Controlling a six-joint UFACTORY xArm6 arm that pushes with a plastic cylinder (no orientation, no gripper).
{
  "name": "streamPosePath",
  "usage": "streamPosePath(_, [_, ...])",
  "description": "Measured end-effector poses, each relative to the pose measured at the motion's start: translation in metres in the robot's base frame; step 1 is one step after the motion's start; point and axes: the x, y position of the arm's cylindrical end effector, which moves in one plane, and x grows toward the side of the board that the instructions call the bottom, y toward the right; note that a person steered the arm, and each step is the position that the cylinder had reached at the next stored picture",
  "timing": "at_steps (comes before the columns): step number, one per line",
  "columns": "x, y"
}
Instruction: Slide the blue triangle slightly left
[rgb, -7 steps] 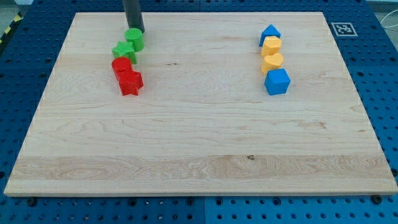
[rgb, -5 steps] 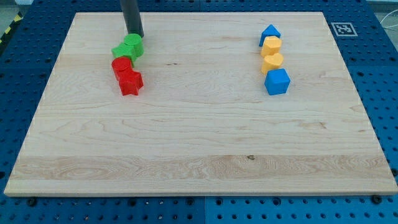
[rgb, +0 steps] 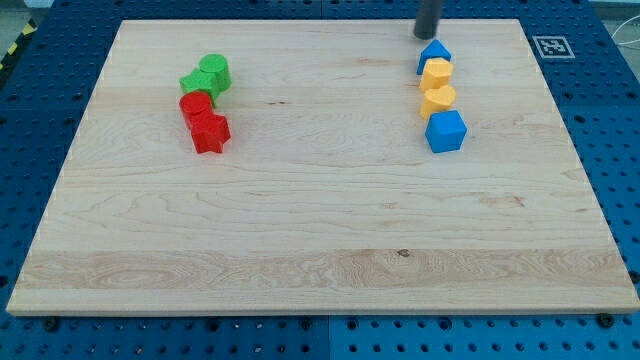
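Note:
The blue triangle (rgb: 434, 55) sits near the view's top right, at the head of a column of blocks. Below it come a yellow hexagon-like block (rgb: 437, 73), a yellow heart-like block (rgb: 438, 99) and a larger blue block (rgb: 446, 131). My tip (rgb: 426, 36) is just above the blue triangle, slightly to its left, close to its upper edge; I cannot tell if they touch.
At the view's upper left, two green blocks (rgb: 207, 75) and two red blocks (rgb: 204, 121) lie in a tight cluster. A fiducial marker (rgb: 551, 46) sits at the board's top right corner. The wooden board (rgb: 320, 230) lies on a blue perforated table.
My tip has moved from beside the green blocks at the upper left across to just above the blue triangle at the upper right. The upper green block was nudged down earlier.

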Motion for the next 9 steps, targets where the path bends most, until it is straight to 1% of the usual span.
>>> streamPosePath(1, [0.035, 0.016])
streamPosePath(2, [0.048, 0.011])
streamPosePath(8, [0.049, -0.153])
streamPosePath(9, [0.049, -0.188])
